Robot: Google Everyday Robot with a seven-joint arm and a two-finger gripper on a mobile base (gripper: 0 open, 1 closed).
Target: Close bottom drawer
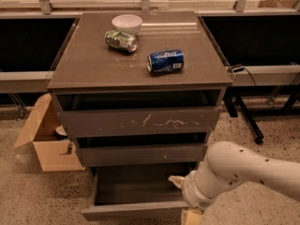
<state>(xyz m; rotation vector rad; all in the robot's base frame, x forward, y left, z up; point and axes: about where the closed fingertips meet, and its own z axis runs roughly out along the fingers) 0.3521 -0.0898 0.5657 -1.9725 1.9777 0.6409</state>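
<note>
1. Clearly, we see the bottom drawer (131,211) pulled well out of the cabinet (140,121), its shallow box open.
2. The gripper (179,183) sits at the drawer's right side, over the box (it is released, wide open).
3. On the cabinet top we see a white bowl (126,22), a green can (121,40) just beside it, and a blue can (165,61) lying apart.
4. A cardboard box (47,142) stands left.

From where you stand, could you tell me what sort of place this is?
Likely a lab or workshop: drawer cabinet, cardboard box on speckled floor, end effector beside the open bottom drawer.
</note>
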